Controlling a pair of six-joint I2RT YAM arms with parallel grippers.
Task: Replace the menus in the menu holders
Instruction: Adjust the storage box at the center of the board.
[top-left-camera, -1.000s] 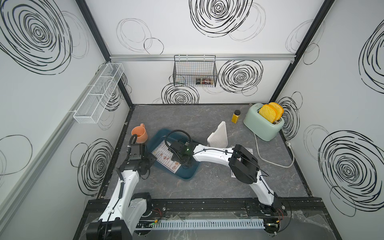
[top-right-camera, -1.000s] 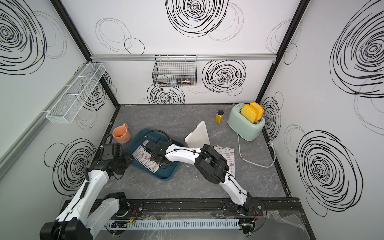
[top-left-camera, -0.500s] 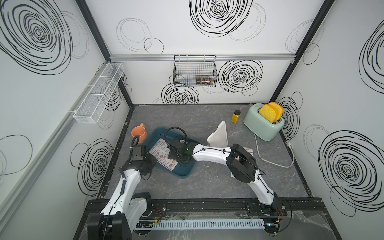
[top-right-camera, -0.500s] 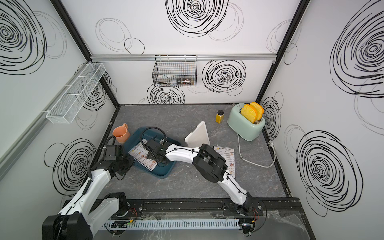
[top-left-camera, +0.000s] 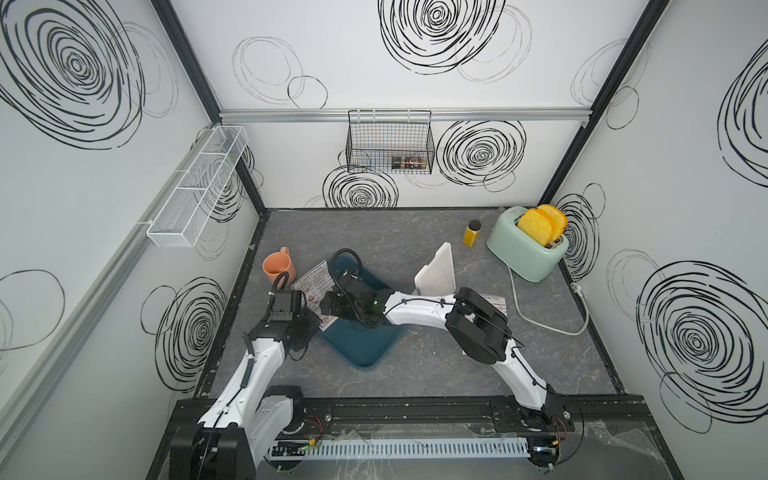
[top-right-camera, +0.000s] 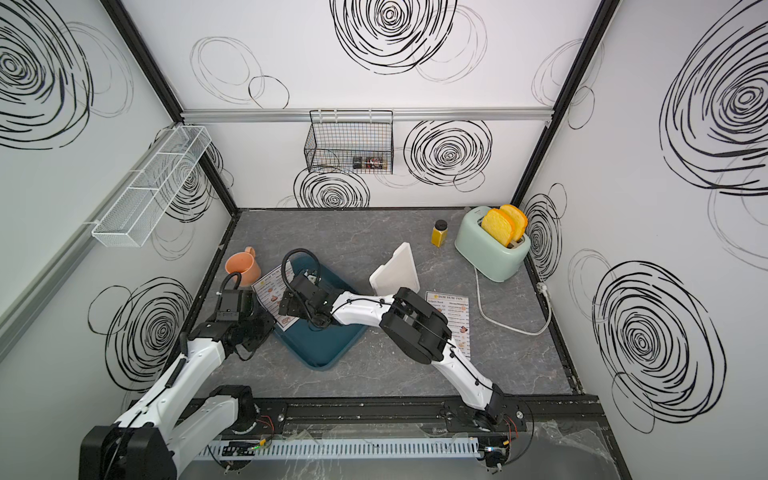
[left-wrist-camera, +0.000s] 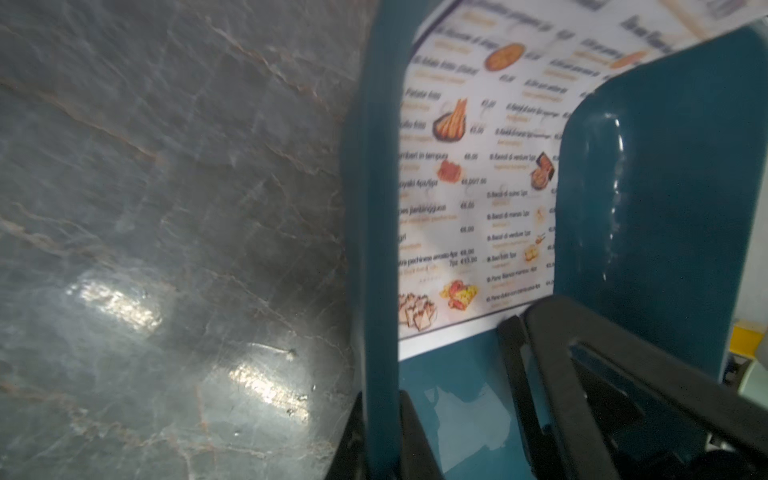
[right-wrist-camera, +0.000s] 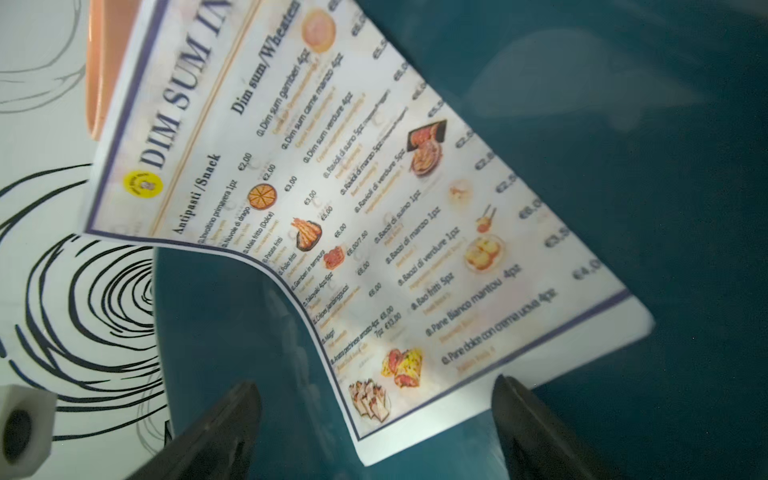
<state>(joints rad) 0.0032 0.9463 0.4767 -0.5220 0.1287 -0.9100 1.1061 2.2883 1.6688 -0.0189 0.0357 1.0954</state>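
One menu (right-wrist-camera: 374, 216) lies in the dark teal tray (top-left-camera: 365, 345), its headed end draped over the tray's far-left rim (top-left-camera: 312, 286). My right gripper (right-wrist-camera: 374, 432) hangs open just over this menu's near corner, a finger (right-wrist-camera: 528, 424) on each side, gripping nothing. My left gripper (left-wrist-camera: 380, 415) is shut on the tray's rim (left-wrist-camera: 374, 208) at the tray's left side (top-left-camera: 309, 326). A second menu (top-right-camera: 451, 309) lies flat on the table, partly under my right arm. The white menu holder (top-left-camera: 436, 270) stands beyond the tray; I cannot tell whether a sheet is in it.
An orange mug (top-left-camera: 277, 266) stands just left of the tray, close to the draped menu. At the back right are a mint toaster (top-left-camera: 525, 249) with its cable (top-left-camera: 540, 320) and a yellow bottle (top-left-camera: 471, 233). A wire basket (top-left-camera: 390, 143) hangs on the back wall.
My left gripper has closed onto the tray's rim. My right gripper has opened wider, and the menu in the tray has slid toward the far left, over the rim.
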